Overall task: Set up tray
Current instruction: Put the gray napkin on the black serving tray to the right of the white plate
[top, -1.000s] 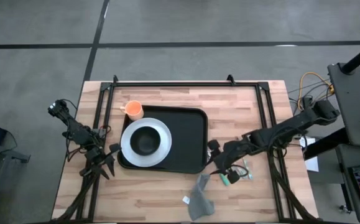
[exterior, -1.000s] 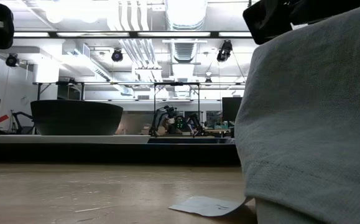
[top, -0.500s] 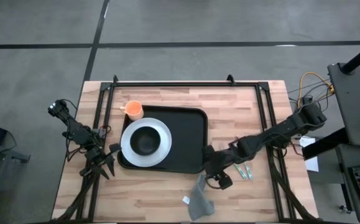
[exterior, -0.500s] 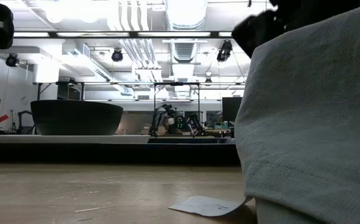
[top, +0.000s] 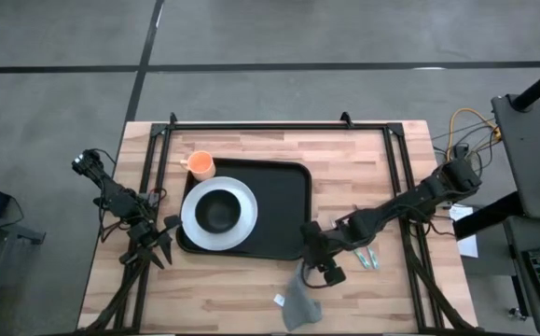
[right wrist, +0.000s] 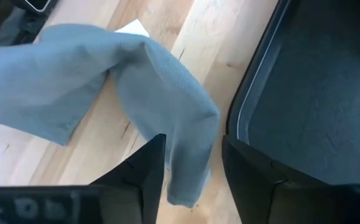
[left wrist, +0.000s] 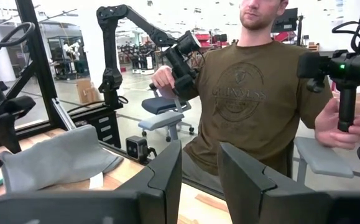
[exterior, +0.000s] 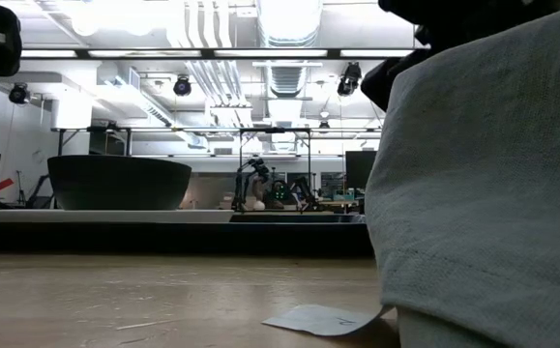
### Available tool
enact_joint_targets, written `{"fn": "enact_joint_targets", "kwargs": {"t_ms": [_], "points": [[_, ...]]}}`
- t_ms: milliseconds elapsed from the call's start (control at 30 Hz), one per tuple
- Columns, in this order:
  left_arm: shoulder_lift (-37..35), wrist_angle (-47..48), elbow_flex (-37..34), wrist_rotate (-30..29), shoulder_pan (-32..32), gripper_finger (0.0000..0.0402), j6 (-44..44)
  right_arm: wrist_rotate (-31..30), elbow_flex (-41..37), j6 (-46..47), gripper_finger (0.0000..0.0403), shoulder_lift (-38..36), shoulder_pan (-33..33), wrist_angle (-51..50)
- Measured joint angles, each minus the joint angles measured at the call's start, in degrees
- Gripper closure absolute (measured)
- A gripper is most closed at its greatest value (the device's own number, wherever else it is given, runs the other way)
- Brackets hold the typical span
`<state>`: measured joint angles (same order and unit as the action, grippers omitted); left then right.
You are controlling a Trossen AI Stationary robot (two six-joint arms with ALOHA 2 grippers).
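Tray (top: 274, 210) sits flat mid-counter (top: 363, 154). White plate (top: 240, 213) with black bowl (top: 217, 212) on its left half; orange cup (top: 200, 165) touching the tray's far-left corner. Grey cloth (top: 298, 297) lies crumpled just off the near-right corner. Right gripper (top: 316, 264) over the cloth's upper end, jaws apart, straddling a fold. Left gripper (top: 155, 245) parked at the tray's left edge, jaws apart, empty.
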<state>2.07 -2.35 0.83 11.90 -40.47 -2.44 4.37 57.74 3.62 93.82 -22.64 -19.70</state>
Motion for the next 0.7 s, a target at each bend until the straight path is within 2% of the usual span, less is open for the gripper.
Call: {"fn": "enact_joint_targets", "kwargs": {"t_ms": [133, 333, 600, 700], "points": [[0.26, -0.08, -0.10, -0.02, -0.01, 0.0316, -0.02, 0.16, 0.00, 0.39, 0.0302, -0.22, 0.01, -0.88], [0.26, -0.07, -0.10, -0.07, 0.00, 0.0316, -0.39, 0.70, -0.04, 0.07, 0.0384, 0.11, 0.01, -2.31], [0.28, -0.04, -0.10, -0.04, 0.00, 0.0316, -0.46, 0.62, -0.04, -8.42, 0.0394, 0.04, 0.01, -2.40], [0.28, -0.04, -0.10, -0.04, 0.00, 0.0316, -0.46, -1.76, -0.02, -12.39, 0.0394, 0.04, 0.01, -2.05]]}}
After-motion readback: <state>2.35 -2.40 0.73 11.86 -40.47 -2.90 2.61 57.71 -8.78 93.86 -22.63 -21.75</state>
